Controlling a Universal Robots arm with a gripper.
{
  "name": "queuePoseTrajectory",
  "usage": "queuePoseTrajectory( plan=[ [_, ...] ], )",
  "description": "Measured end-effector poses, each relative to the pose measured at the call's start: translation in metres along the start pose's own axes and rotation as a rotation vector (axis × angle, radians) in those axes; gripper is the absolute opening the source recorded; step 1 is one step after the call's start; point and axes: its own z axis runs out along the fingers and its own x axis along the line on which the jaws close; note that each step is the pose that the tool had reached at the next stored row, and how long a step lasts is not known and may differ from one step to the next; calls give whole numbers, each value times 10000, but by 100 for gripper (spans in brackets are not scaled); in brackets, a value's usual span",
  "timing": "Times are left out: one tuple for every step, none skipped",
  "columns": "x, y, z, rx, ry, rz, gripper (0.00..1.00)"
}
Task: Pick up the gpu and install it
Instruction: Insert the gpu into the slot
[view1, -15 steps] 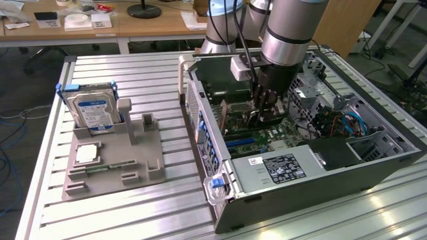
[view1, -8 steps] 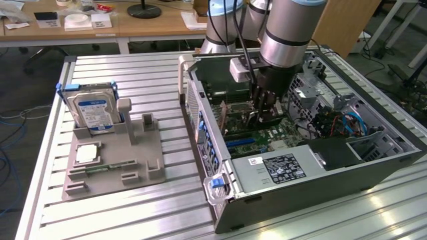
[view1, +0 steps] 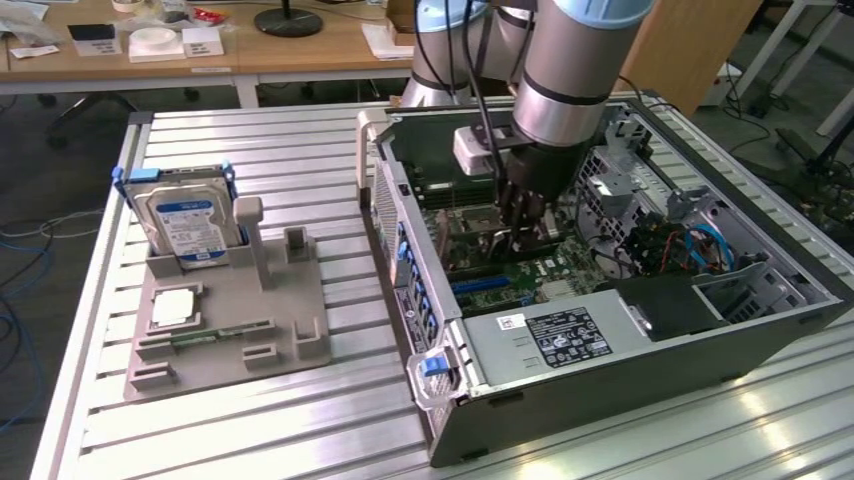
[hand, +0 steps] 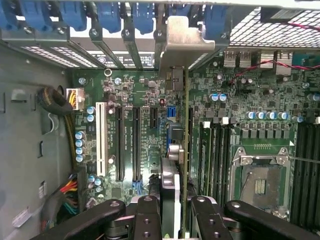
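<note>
My gripper (view1: 525, 222) is down inside the open computer case (view1: 747, 340), over the green motherboard (view1: 534, 275). In the wrist view the gpu (hand: 185, 150) is seen edge-on as a thin brownish board, with its pale metal end bracket (hand: 182, 45) up against the case's rear slot openings. The black fingers (hand: 147, 215) press on either side of the card, so the gripper (hand: 176, 212) is shut on it. The card stands upright over the motherboard's (hand: 135, 85) expansion slots (hand: 120, 145). Whether its edge sits in a slot is hidden.
A silver hard drive (view1: 187, 225) with a blue-white label stands in a grey fixture (view1: 227, 320) at the exterior view's left. Inside the case are the power supply (view1: 561, 335), blue slot clips (hand: 110, 15), an empty CPU socket (hand: 260, 185) and cable bundles (hand: 55, 100).
</note>
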Motion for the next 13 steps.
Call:
queuePoseTrajectory(
  plan=[
    [-2, 10, 19, 0, 0, -1, 28],
    [-3, 21, 37, 1, -2, -3, 28],
    [-4, 33, 55, 0, -1, -2, 28],
    [-5, 44, 72, 0, 0, -2, 28],
    [-5, 54, 90, 1, -1, -3, 28],
    [-5, 67, 107, 0, -1, -3, 28],
    [-5, 79, 126, 0, 0, -3, 28],
    [-4, 85, 143, 0, 0, -3, 28],
    [-3, 87, 162, 0, -1, -3, 28],
    [-3, 87, 179, 0, 0, -4, 28],
    [-2, 88, 197, 0, 0, -4, 28],
    [-1, 88, 215, 0, 0, -4, 28],
    [-1, 91, 233, 0, -4, -3, 28]
  ],
)
